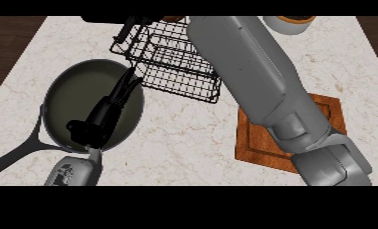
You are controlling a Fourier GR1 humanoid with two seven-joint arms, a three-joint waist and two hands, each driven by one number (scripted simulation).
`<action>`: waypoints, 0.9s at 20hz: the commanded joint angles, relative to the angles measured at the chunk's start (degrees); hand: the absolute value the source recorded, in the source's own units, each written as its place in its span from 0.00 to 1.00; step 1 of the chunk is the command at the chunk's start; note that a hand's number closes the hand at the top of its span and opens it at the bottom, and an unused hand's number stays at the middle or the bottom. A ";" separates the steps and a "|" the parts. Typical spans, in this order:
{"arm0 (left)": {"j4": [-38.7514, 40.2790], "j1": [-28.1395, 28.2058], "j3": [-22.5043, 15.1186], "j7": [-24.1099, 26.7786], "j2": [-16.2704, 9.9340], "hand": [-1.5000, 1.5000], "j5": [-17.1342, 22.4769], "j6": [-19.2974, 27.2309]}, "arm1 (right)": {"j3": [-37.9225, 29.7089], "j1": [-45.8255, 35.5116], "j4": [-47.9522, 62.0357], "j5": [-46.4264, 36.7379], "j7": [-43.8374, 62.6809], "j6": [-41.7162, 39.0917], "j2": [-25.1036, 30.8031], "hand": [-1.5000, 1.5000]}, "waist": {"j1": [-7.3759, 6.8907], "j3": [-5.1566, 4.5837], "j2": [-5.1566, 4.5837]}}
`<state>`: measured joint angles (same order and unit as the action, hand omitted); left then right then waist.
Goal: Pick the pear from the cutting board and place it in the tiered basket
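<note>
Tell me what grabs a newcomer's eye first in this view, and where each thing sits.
The big grey right forearm dominates, slanting from the lower right up over the black wire tiered basket at top centre, its hand out of sight. At left, the black left robot hand hangs with straight fingers over a dark frying pan. The wooden cutting board peeks out beneath the forearm at right; no pear shows.

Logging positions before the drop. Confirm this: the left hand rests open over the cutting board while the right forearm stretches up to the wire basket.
Wrong in one respect: the head view shows the left hand open over the frying pan, not the cutting board. The right forearm does stretch up to the wire basket.
</note>
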<state>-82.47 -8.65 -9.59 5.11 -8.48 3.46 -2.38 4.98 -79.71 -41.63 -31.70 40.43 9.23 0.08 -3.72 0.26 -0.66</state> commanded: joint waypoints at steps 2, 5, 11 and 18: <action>5.25 -1.37 1.62 -0.63 -0.97 0.50 1.13 -2.44 | 0.61 -3.80 7.46 7.65 -4.32 2.23 -0.08 1.00 | 0.29 -0.38 -0.27; 3.14 1.32 -0.26 -0.66 0.74 0.50 0.72 -1.79 | 0.52 -3.32 10.62 12.07 -6.33 7.25 -0.08 1.00 | -1.14 -0.39 -0.56; 3.39 -0.65 1.26 -1.88 -0.66 0.50 1.29 -2.88 | -4.25 -5.02 13.96 24.52 1.75 7.08 -0.08 0.00 | -1.12 -0.38 -0.44; 5.78 -0.73 0.38 -0.73 2.02 0.50 -0.66 -0.90 | -0.10 -6.98 14.15 33.31 -1.70 16.66 -0.08 0.00 | -0.05 -0.37 -0.09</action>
<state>-80.66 -9.91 -8.94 5.48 -7.82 3.29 -4.13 3.74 -85.80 -28.27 -1.81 39.98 21.49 0.00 -4.65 0.27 -0.54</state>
